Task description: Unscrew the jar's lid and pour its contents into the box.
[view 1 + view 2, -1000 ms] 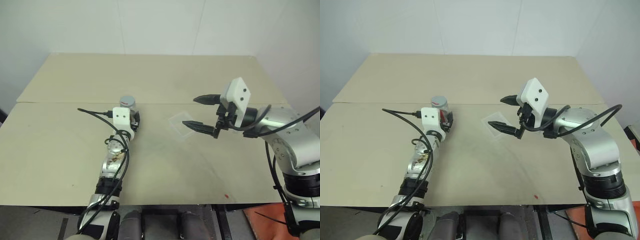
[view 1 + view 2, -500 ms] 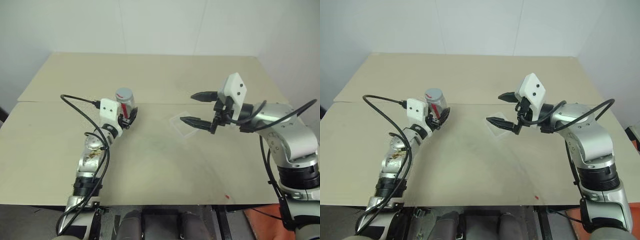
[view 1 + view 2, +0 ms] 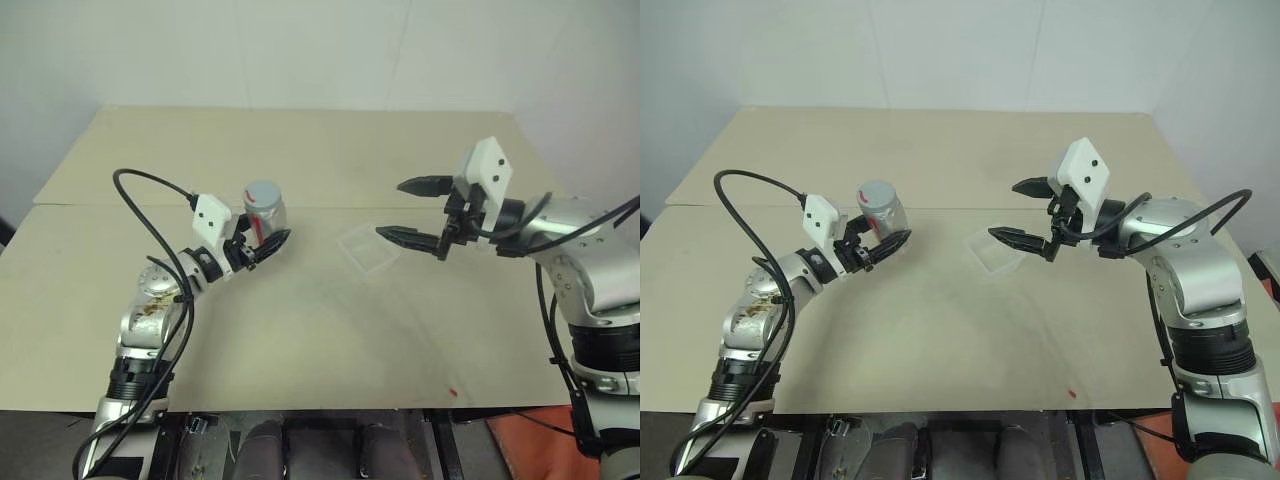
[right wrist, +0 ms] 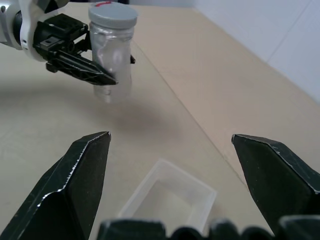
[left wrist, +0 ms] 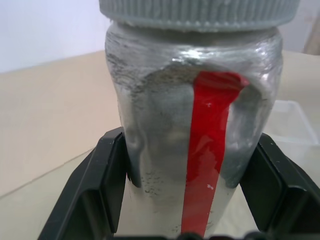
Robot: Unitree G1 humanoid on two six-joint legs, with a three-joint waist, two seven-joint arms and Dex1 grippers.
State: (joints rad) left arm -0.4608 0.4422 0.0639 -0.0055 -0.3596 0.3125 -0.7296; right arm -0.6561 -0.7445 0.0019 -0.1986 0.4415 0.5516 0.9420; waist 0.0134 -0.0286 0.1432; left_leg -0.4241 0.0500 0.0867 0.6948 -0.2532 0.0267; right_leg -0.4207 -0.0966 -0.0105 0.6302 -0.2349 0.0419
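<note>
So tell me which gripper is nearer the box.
Right. The right gripper hangs open just beside the box, on its right edge and raised above the table. The left gripper is farther off to the box's left, shut on the jar.

Open air separates the spread right gripper (image 3: 412,211) from the jar (image 3: 265,209) held aloft in the left gripper (image 3: 262,240). Only the low box (image 3: 368,250) sits on the table (image 3: 300,150) between them. The lid (image 4: 112,12) is unobstructed from above.

I'm working in a bare test room: a plain beige table (image 3: 320,340) against blank white walls (image 3: 300,50).
</note>
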